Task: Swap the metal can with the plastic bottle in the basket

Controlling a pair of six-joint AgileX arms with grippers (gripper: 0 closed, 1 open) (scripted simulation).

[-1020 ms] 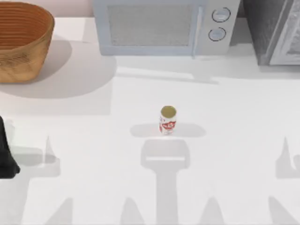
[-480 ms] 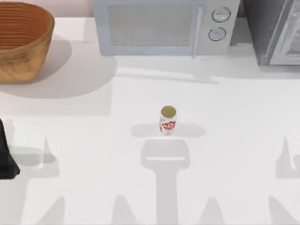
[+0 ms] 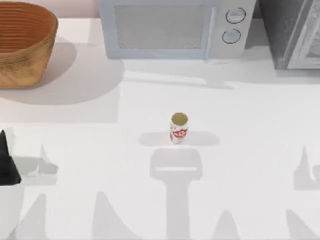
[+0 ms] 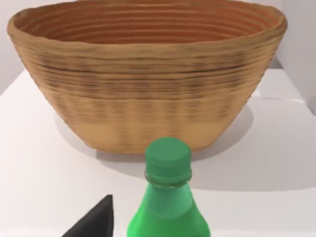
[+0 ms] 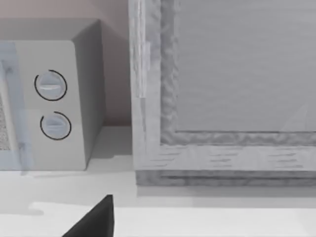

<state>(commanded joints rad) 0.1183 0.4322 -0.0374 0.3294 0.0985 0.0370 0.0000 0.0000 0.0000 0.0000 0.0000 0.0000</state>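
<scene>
At the far left edge of the counter [image 3: 240, 165], seen from the top, a dark bit of my left arm pokes into view, well apart from the basket [image 3: 22, 45]. The basket sits in the back left corner, upright, with its ribbed inside open to the top.

From the left wrist I see the bottle [image 4: 168, 197] right up close, green with a green cap, standing upright in front of the basket [image 4: 148, 89]. It is outside the basket, not in it. One dark finger [image 4: 96, 219] of my left claw shows just beside the bottle. I cannot tell if the left claw is clenched on the bottle or released.

Near the middle of the counter the can [image 3: 179, 128] stands upright by itself, white and red with a dull gold top. It is well apart from the basket and from both arms.

A microwave [image 3: 172, 27] stands at the back, between the basket and a big grey box [image 3: 295, 32] in the back right corner.

From the right wrist I see the microwave [image 5: 49, 98], the grey box [image 5: 222, 89], and one dark finger [image 5: 96, 219] of my right claw. I cannot tell if that claw is clenched or released.
</scene>
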